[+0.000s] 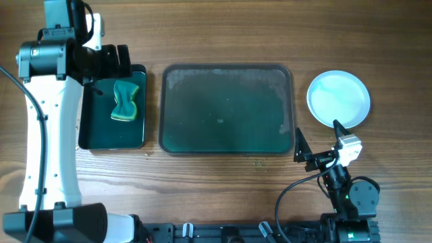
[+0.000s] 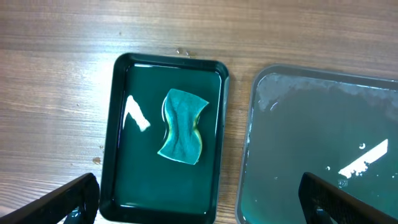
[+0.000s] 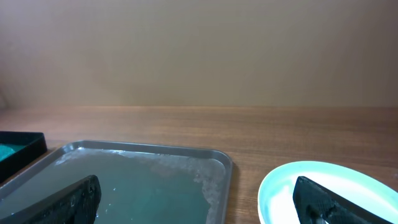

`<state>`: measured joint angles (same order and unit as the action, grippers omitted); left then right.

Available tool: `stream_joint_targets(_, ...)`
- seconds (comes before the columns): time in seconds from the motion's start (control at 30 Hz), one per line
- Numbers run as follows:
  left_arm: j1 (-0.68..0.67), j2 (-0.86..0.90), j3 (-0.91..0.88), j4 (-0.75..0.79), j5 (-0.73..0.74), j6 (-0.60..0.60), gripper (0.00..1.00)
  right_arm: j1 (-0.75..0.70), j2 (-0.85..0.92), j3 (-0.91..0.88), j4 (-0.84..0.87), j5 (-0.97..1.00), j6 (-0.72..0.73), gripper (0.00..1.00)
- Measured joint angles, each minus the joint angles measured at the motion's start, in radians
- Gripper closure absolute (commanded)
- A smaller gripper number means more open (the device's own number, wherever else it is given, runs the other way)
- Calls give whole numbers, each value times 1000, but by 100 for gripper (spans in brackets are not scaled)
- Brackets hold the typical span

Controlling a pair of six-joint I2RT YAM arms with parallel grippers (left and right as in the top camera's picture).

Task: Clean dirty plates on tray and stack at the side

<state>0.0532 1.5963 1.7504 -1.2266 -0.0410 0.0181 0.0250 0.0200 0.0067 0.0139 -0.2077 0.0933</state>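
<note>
The tray (image 1: 227, 108) lies in the middle of the table (image 1: 223, 27) with nothing on it. Its green floor looks wet, with a whitish film along the far edge and the right side. In the left wrist view its far left corner (image 2: 311, 137) shows the same film.

To the right of the tray, apart from it, a round pale blue plate (image 1: 339, 99) sits on the table. It looks clean, with no green smear. From above we cannot tell whether other plates lie under it. The right wrist view catches its rim (image 3: 336, 173) just beside the tray's corner (image 3: 137, 180).

Left of the tray lies a small tray (image 1: 94, 135), dark and narrow, and on it a crumpled green sponge (image 1: 125, 101). The left wrist view shows the sponge (image 2: 182, 127) lying in the middle of the small tray (image 2: 124, 162).

The left fingers (image 1: 123, 59) hang over the far end of the small tray. They are spread wide and hold nothing, as the left wrist view (image 2: 68, 202) shows.

The right fingers (image 1: 299, 147) are near the tray's right front corner, in front of the plate. They too are spread apart and empty (image 3: 74, 199).
</note>
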Motion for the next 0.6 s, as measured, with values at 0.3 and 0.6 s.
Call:
stream_joint_targets(0.3,0,-534,-363,426,44,-9,0,0,-3,0,0,3,0,0)
stream_joint_targets(0.6,0,-1200,-1244,932,96,-82,0,0,-6,0,-2,6,0,0)
